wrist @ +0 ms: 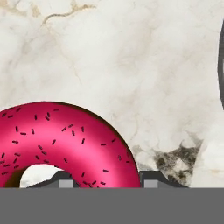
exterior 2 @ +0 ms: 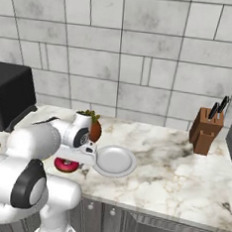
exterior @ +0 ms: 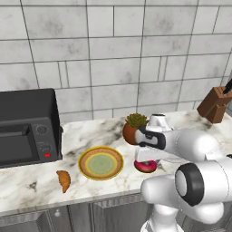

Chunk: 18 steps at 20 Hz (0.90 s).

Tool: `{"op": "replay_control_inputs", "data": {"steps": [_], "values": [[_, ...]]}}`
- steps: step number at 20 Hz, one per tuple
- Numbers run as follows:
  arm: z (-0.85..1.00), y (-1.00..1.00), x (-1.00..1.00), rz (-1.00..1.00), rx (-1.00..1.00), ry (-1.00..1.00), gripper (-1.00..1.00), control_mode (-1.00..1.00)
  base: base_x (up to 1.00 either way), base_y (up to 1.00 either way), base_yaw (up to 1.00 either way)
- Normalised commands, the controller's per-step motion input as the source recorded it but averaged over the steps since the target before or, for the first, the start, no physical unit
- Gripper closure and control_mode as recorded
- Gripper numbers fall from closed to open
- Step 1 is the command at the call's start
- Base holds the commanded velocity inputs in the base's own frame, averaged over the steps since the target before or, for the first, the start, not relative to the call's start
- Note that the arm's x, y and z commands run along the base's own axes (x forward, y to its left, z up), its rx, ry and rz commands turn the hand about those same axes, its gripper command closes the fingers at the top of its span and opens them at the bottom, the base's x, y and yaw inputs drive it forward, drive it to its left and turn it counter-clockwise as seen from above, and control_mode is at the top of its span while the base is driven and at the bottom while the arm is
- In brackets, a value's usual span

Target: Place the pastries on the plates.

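The white arm's gripper (wrist: 106,181) sat low over the magenta-frosted ring donut (exterior: 145,166), one fingertip in its hole, one outside the ring. Just behind stood the round brown pot with a green plant (exterior: 132,128), blocking the far side. Bare marble counter (exterior 2: 182,178) lay open between the donut and the yellow-rimmed, green-centred plate (exterior: 100,162) to the left. The plain white-grey plate (exterior 2: 115,160) lay just right.

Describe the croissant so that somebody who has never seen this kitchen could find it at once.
Start at the black microwave on the left of the marble counter. In front of it, near the counter's front edge, lies the croissant, just left of the yellow-rimmed green plate. It is the only golden-brown, curved piece; the other pastry, the donut, is a pink ring.
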Motion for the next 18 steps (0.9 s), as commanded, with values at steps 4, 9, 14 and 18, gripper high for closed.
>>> {"op": "replay_control_inputs", "data": {"steps": [4, 9, 14, 18], "values": [[0.61, 0.01, -0.28, 0.00, 0.00, -0.06, 1.00, -1.00, 0.00, 0.00, 0.00], [0.79, 0.00, -0.07, 0.00, 0.00, -0.02, 1.00, -1.00, 0.00, 0.00, 0.00], [0.54, -0.01, -0.02, 0.00, 0.00, -0.01, 1.00, -1.00, 0.00, 0.00, 0.00], [0.24, -0.22, 0.00, 0.00, 0.00, -0.01, 1.00, -1.00, 0.00, 0.00, 0.00]]}}
